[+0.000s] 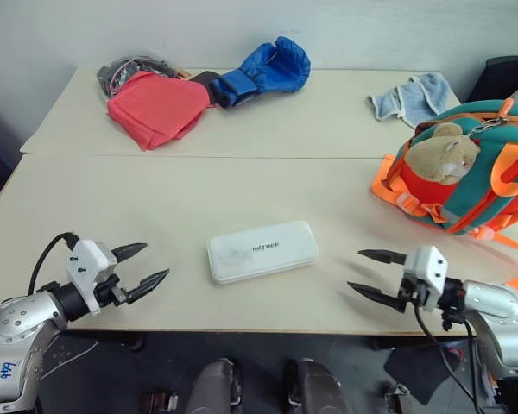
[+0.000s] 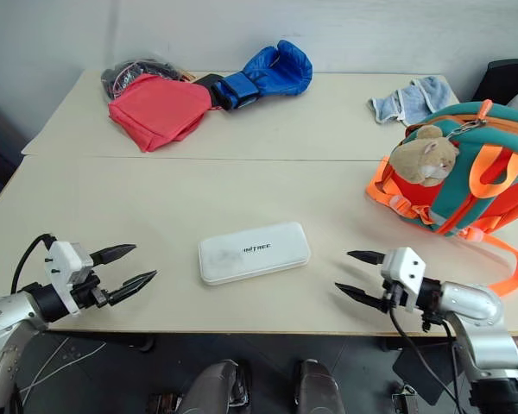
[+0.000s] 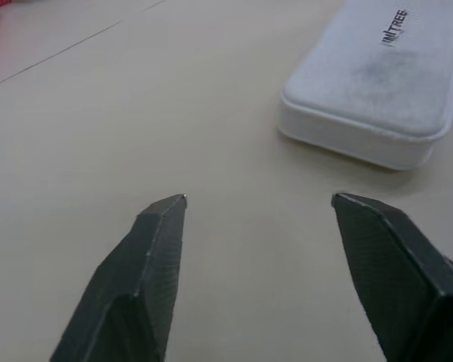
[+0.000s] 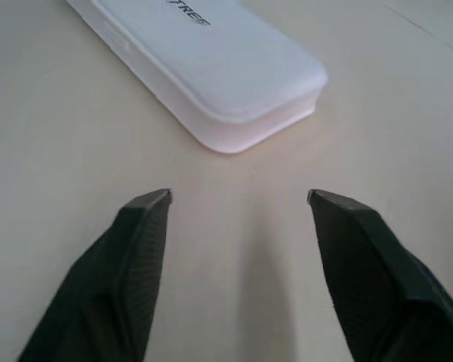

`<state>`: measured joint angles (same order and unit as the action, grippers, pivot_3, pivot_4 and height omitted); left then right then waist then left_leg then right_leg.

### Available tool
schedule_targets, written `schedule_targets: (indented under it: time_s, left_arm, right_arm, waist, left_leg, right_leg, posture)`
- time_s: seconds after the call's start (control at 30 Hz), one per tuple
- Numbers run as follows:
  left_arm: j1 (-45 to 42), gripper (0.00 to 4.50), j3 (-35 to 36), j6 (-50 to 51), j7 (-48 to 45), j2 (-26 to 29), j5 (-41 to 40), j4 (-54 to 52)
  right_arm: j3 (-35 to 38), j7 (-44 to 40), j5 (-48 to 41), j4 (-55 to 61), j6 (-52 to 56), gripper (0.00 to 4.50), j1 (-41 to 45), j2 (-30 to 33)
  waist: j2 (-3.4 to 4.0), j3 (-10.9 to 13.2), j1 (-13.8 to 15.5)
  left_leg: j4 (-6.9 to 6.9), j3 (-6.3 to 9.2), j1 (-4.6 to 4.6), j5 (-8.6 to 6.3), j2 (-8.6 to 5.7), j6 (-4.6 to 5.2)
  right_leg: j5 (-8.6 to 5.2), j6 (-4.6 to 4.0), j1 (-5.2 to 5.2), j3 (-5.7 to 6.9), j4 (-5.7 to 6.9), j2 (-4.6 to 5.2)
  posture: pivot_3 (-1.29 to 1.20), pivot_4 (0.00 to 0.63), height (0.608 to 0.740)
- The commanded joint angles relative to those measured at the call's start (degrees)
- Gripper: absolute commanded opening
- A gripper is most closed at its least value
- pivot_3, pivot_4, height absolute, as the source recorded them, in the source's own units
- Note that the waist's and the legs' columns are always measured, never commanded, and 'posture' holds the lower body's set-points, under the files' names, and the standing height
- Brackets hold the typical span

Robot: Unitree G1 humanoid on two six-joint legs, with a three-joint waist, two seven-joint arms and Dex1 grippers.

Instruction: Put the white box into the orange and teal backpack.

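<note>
The white box [image 1: 262, 250] lies flat on the near table, lid up with small dark lettering, between my two arms. My left gripper [image 1: 155, 265] hovers to its left, open and empty, fingers pointing at the box's left end [image 3: 370, 98]. To the box's right my right gripper [image 1: 361, 271] is also open and empty, aimed at the box's right end [image 4: 219, 72]. Neither touches it. The orange and teal backpack [image 1: 466, 168] stands at the table's right edge with a tan plush animal [image 1: 442, 153] on its front.
On the far table lie a red cloth bag [image 1: 158, 108] over dark cables, a blue boxing glove [image 1: 268, 71] and a pale blue cloth [image 1: 412, 97]. A seam [image 1: 198, 156] joins the two tables. An orange strap [image 1: 514, 254] trails from the backpack near my right arm.
</note>
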<state>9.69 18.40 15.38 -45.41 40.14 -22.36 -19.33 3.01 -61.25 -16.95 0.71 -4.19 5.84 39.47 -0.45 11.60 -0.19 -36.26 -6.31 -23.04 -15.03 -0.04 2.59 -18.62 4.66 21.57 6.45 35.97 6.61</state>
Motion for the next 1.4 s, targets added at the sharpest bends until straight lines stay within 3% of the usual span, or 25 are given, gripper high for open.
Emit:
schedule_targets:
  time_s: [0.03,0.2,0.27,0.47,0.67,0.97,1.23,1.4]
  left_arm:
    - [-0.90,2.07,-3.15,1.00,1.62,-0.06,1.96,-2.37]
    - [-3.12,0.54,-5.83,1.40,1.62,-0.74,1.66,-2.26]
    - [-4.71,0.02,-6.65,0.96,1.67,-1.64,1.31,-1.74]
    - [-8.48,0.02,-10.92,2.10,0.67,-1.76,2.92,0.80]
    - [-13.54,0.02,-14.19,2.23,-0.09,-2.19,3.88,3.70]
    - [-18.73,0.02,-18.68,4.50,-3.53,-4.13,3.26,6.17]
    - [-21.62,0.02,-20.40,4.33,-3.99,-6.64,3.68,10.04]
    - [-19.72,1.23,-15.22,13.88,-4.41,-5.10,-3.39,8.30]
  right_arm:
    - [-2.48,2.92,3.80,-1.17,1.87,1.79,2.95,-0.66]
    - [-4.03,6.47,8.56,-7.35,-2.73,0.10,6.89,-2.56]
    - [-4.97,7.50,9.83,-9.86,-4.46,0.00,9.38,-3.60]
    - [-7.38,7.32,9.90,-11.59,-3.06,0.00,14.11,-6.58]
    - [-8.29,4.58,7.33,-5.99,1.63,0.00,12.83,-6.45]
    - [-4.96,1.84,3.43,4.90,7.26,0.00,2.68,-0.66]
    - [2.69,4.56,3.04,6.18,8.18,0.00,-4.19,3.28]
    - [5.41,4.02,2.91,4.97,7.23,0.00,-5.97,5.57]
  waist:
    - [0.00,0.00,0.04]
    - [-0.01,0.00,0.25]
    - [-0.01,0.00,0.06]
    - [0.00,0.00,-0.19]
    - [0.00,0.00,0.08]
    - [-0.02,-0.01,0.18]
    - [-0.03,-0.01,0.43]
    - [-0.03,-0.01,0.03]
  left_leg:
    - [0.00,0.00,-0.01,0.01,-0.01,-0.02]
    - [-0.02,0.02,-0.02,0.03,-0.03,0.00]
    - [-0.05,0.00,-0.02,0.03,-0.04,0.00]
    - [-0.03,0.00,-0.01,0.21,-0.01,0.17]
    - [-0.09,0.03,-0.04,0.22,-0.03,0.22]
    - [-0.10,0.06,-0.05,0.20,-0.04,0.23]
    - [-0.13,0.06,-0.04,0.20,-0.04,0.24]
    - [-0.13,0.05,-0.02,0.21,-0.01,0.24]
  right_leg:
    - [0.00,0.00,0.01,0.00,0.00,0.00]
    - [0.00,0.00,-0.01,0.03,0.00,0.00]
    - [0.00,0.00,-0.02,0.01,0.00,0.00]
    - [0.00,0.00,0.01,0.04,0.08,-0.04]
    - [0.00,0.00,-0.02,0.04,0.07,-0.03]
    - [0.00,0.00,-0.04,0.07,0.06,-0.03]
    - [0.00,0.00,-0.06,0.07,0.07,-0.03]
    - [0.00,0.00,-0.06,0.08,0.09,-0.04]
  posture:
    - [0.00,0.150,0.740]
    - [0.00,0.150,0.740]
    - [0.00,0.150,0.740]
    - [0.00,0.150,0.740]
    - [0.00,0.150,0.740]
    - [0.00,0.150,0.740]
    - [0.00,0.150,0.740]
    - [0.00,0.150,0.740]
